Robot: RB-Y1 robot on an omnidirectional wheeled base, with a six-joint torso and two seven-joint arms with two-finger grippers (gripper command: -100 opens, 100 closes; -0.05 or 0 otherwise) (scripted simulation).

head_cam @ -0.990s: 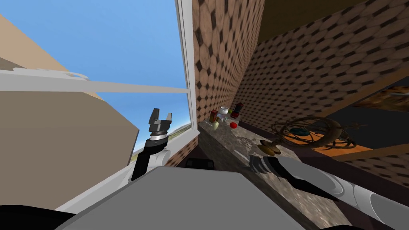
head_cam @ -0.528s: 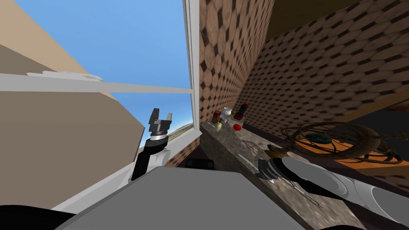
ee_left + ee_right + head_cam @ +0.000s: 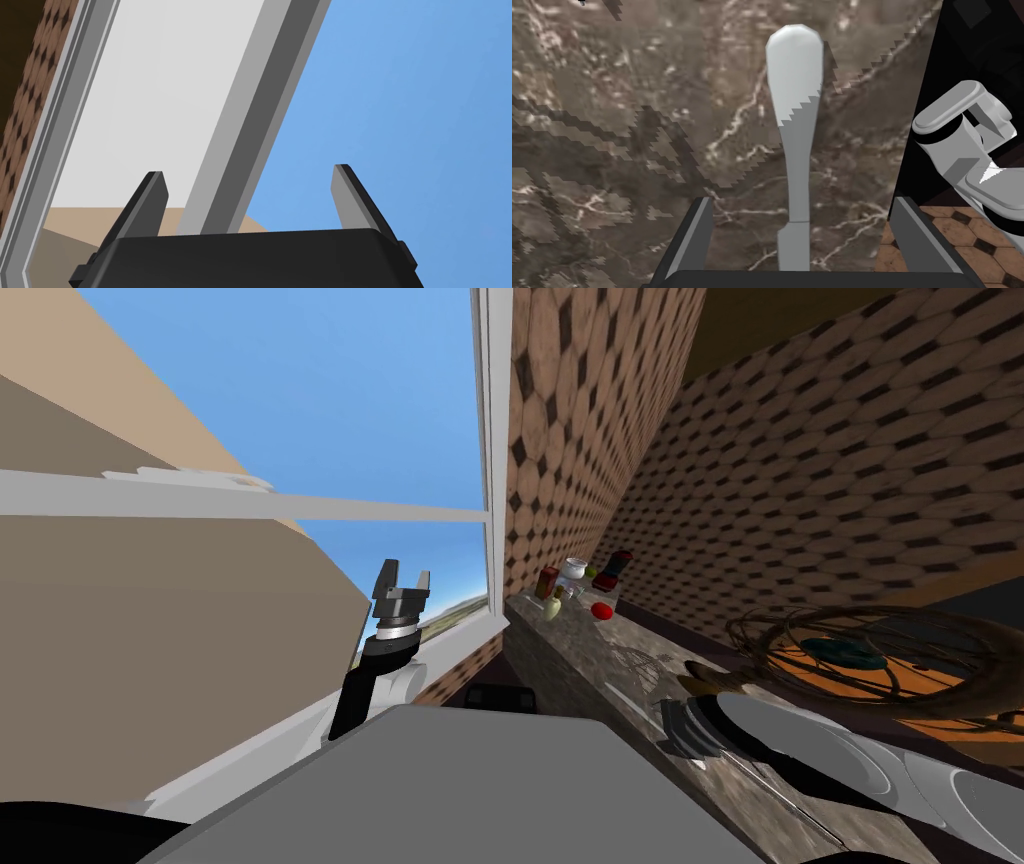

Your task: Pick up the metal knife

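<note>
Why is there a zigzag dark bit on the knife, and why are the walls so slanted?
Right wrist view: a stair-edged shadow crosses the knife and the marbled counter; head view: the wide lens splays the tiled wall and window frame.

I see a white-framed window with clear blue sky beyond it and bright daylight. Beside it, walls of brown hexagonal tiles meet in a corner above a dark brown marbled counter. The floor has similar brown hexagonal tiles.
</note>
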